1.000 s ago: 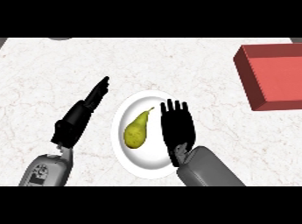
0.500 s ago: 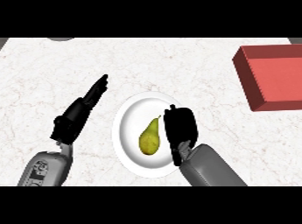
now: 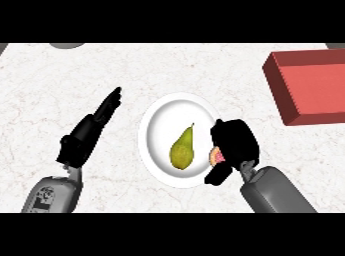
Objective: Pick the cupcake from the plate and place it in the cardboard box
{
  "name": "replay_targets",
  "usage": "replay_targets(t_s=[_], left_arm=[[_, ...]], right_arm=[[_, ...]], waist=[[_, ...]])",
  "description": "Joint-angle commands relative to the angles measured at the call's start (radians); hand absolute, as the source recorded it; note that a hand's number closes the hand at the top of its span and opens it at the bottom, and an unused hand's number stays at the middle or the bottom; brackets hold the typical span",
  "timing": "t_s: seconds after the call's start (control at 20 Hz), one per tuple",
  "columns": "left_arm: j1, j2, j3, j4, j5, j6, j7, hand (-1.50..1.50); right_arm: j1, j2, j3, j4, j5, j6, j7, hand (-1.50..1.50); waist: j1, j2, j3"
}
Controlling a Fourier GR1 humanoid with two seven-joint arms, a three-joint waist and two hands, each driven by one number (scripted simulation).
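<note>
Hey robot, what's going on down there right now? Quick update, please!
Right hand curled round the pink cupcake, over the plate. Left hand open beside the plate. Pear on the plate. Red box to the upper right, nothing between.

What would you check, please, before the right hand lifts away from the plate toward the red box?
1. Right hand curled over the plate's right edge: ok.
2. Cupcake in the grasp: only a pink sliver shows under the fingers; how fully it is enclosed, cannot tell.
3. Pear apart from the right hand: ok, it lies at the plate's centre with a gap between.
4. Plate flat on the counter: ok.
5. Red box open and unobstructed at the upper right: ok.
6. Left hand out of the way: ok, open and left of the plate.
</note>
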Motion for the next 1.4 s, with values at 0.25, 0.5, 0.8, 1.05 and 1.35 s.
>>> replay_targets(t_s=[0.25,0.5,0.8,1.05,1.35], left_arm=[[0.053,0.016,0.029,-0.036,0.002,0.017,-0.007,0.00],[0.019,0.026,0.021,-0.014,0.013,-0.026,-0.011,0.00],[0.058,0.026,0.018,-0.083,0.020,-0.031,0.024,0.00],[0.055,0.062,0.059,-0.090,0.053,-0.063,0.043,0.00],[0.028,-0.019,-0.002,0.001,-0.022,0.000,-0.028,0.00]], right_arm=[[0.269,-0.472,-0.347,-0.163,-0.271,-0.274,-0.587,1.50],[0.329,-0.559,-0.573,-0.150,-0.418,-0.351,-0.771,1.50],[0.484,-0.666,-0.821,-0.370,-0.677,-0.172,-0.857,1.50],[0.590,-0.647,-1.041,-0.468,-0.897,-0.063,-0.893,1.50],[0.600,-0.643,-1.280,-0.464,-1.093,0.090,-0.780,1.50]], waist=[[-0.053,0.004,0.005],[-0.014,0.011,0.002],[-0.017,0.005,0.000],[-0.026,0.003,0.000],[-0.015,0.009,0.000]])
